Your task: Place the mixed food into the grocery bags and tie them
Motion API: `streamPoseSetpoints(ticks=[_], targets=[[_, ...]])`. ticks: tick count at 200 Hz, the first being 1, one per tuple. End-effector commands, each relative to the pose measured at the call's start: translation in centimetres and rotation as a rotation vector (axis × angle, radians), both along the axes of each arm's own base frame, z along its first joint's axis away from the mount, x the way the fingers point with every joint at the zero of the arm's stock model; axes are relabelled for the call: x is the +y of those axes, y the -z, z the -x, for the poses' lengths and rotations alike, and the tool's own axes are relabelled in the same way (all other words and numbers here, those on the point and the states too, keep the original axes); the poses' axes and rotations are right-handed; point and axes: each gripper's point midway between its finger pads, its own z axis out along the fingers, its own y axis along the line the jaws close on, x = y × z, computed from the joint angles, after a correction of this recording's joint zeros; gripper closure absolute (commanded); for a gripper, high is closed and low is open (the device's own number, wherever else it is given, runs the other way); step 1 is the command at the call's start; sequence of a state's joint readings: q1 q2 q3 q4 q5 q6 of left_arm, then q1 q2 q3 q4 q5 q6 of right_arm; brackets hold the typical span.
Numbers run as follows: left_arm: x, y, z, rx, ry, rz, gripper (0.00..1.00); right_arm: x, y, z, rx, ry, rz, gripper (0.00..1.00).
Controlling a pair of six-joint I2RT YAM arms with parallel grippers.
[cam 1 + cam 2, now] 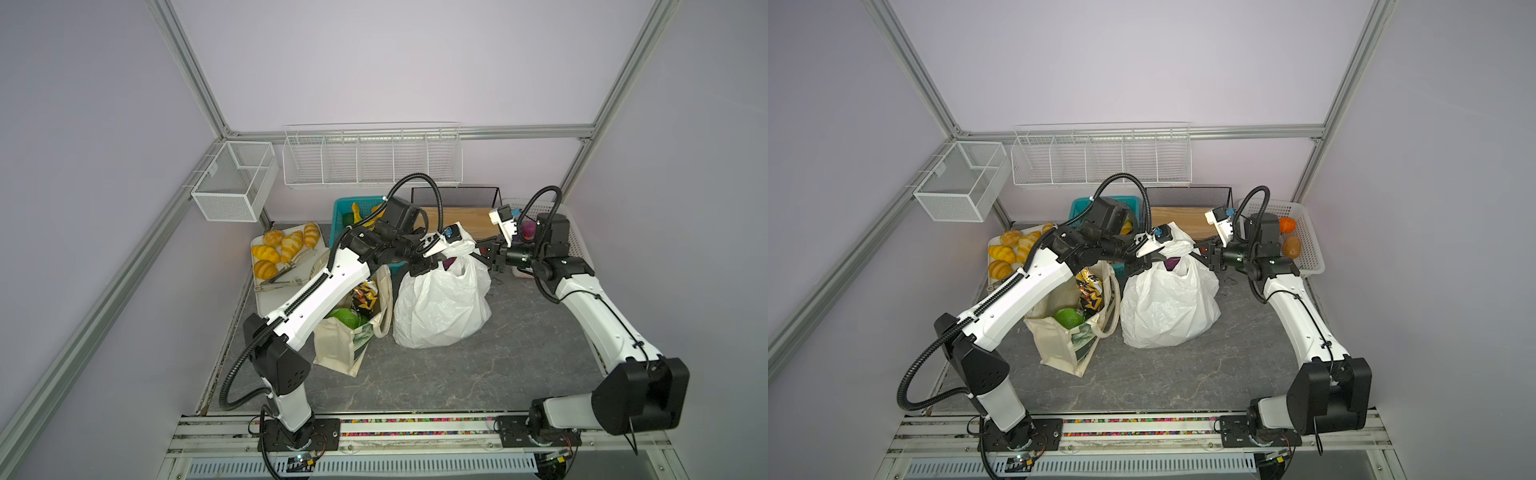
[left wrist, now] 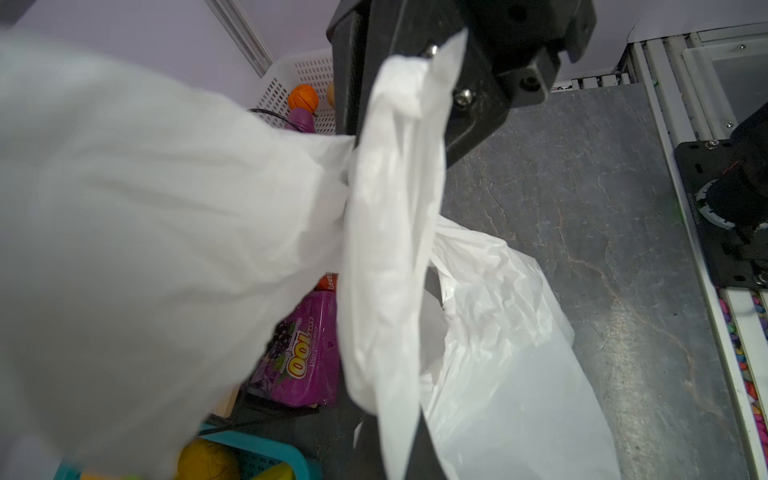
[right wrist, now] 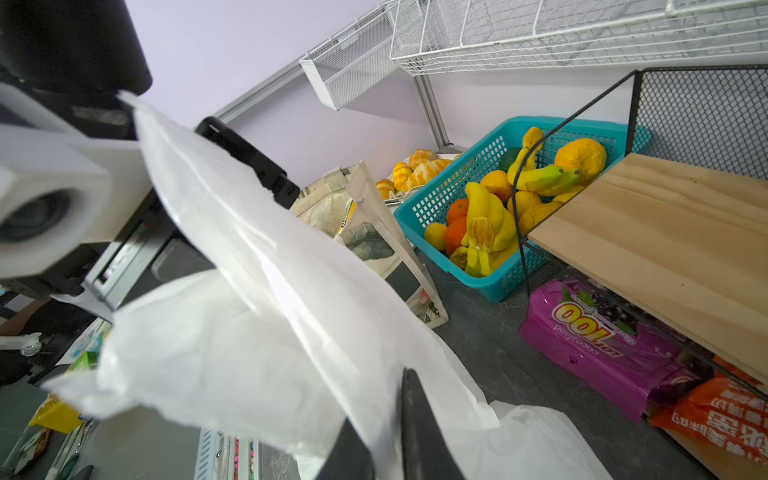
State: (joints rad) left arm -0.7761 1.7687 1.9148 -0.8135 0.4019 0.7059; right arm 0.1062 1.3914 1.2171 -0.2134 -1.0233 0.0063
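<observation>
— Why do both arms meet over the plastic bag?

— To tie it, I think. It stands near the middle of the worktop, a bit toward the far edge. The left gripper is pinched tight on a white handle and holds it up, so the top of the bag bunches together.

— And the right gripper?

— Its fingers are close together, with a strip of white plastic between them. I cannot tell if they squeeze it or not.

— Where is the food?

— The zigzag snack bag and the green snack bag sit in the canvas tote. It is just beside the plastic bag, toward the left edge. Its mouth is open and its straps hang loose, not tied. The orange-red vegetable lies in the white basket at the far right corner.

— What do the wrist views add?

— They show the plastic running between the fingers up close. The right wrist view also shows a purple packet under the wooden shelf. Only the top views look down into the tote.
</observation>
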Motion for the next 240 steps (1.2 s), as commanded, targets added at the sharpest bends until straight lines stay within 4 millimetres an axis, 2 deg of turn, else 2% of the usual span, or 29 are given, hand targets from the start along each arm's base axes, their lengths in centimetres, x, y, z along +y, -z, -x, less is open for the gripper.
streamPoseSetpoints(ticks=[1, 57, 109, 155, 184, 240], targets=[[0.4, 1.0, 0.6, 0.016, 0.034, -0.065, 1.00, 0.3, -0.7, 1.3, -0.143, -0.072, 0.000, 0.79], [-0.3, 0.2, 0.5, 0.036, 0.030, -0.026, 1.00, 0.3, 0.2, 1.1, -0.181, -0.081, 0.024, 0.63], [-0.5, 0.3, 0.4, 0.057, 0.011, -0.004, 1.00, -1.2, 1.9, -0.5, -0.190, 0.040, 0.118, 0.45], [-0.7, 0.3, 0.1, 0.053, -0.001, 0.019, 1.00, -1.1, 2.2, 0.2, -0.211, -0.018, 0.079, 0.25], [-0.9, 0.6, -0.4, 0.057, -0.018, 0.016, 1.00, -0.8, 1.9, 0.3, -0.210, -0.043, 0.055, 0.21], [-1.8, 0.5, -1.5, 0.083, -0.052, 0.036, 1.00, -0.6, 1.5, 0.4, -0.232, -0.056, 0.049, 0.18]])
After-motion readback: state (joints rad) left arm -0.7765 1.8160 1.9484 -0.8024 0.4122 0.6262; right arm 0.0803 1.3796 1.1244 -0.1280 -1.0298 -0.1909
